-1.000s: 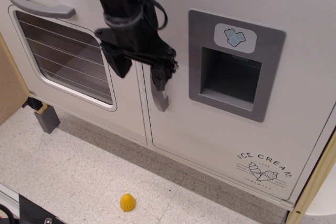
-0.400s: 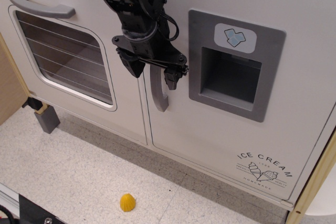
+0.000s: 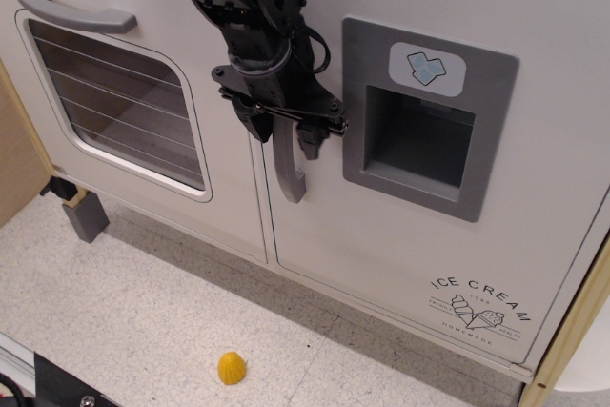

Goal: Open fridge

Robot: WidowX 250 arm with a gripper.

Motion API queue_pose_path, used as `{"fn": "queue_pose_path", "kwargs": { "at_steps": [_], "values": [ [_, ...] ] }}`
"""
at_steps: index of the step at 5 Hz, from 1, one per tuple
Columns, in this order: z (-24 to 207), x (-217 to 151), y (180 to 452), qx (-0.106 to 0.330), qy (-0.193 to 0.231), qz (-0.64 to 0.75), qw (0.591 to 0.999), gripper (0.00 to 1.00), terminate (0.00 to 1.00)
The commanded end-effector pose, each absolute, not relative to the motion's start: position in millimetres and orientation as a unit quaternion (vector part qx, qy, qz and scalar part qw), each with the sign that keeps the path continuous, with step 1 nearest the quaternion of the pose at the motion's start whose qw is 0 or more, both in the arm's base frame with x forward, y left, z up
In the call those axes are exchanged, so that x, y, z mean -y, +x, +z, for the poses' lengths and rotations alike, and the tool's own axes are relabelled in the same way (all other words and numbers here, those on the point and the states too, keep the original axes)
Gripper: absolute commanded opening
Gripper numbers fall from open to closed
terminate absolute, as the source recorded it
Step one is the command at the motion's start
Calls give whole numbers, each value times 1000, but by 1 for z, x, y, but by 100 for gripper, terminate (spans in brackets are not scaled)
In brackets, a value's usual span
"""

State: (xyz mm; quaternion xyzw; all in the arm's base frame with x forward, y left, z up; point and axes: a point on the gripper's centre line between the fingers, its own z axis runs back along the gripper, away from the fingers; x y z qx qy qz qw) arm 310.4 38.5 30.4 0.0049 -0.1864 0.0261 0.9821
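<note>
The fridge (image 3: 400, 235) is the large white door on the right, with a grey ice-dispenser panel (image 3: 424, 116), a blue ice-cube badge and "ICE CREAM" print. The door sits flush and closed. Its vertical grey handle (image 3: 289, 173) runs along the door's left edge. My black gripper (image 3: 283, 136) comes down from the upper left. Its two fingers straddle the upper part of the handle, one on each side, and look pressed against it. The top of the handle is hidden behind the gripper.
The white oven door (image 3: 114, 102), with a wire-rack window and a horizontal grey handle (image 3: 71, 11), is on the left. A small yellow object (image 3: 231, 367) lies on the speckled floor. A grey block (image 3: 86, 216) stands by the wooden frame at the left.
My gripper has moved right and slightly down onto the fridge handle, and its fingers have narrowed around it. The fridge door has not moved.
</note>
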Motion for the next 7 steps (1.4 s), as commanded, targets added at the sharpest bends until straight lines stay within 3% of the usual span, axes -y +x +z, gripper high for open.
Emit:
{"fn": "queue_pose_path", "kwargs": {
  "at_steps": [1,3,4,6,7],
  "values": [
    [49,-42,310,209,-7,8,978,0,0],
    [54,-41,278,204,-11,-12,979,0,0],
    [59,-43,256,186,-6,-24,982,100,0],
    [94,-72,214,153,-37,21,987,100,0],
    [117,-104,216,159,-42,77,983,100,0]
  ]
}}
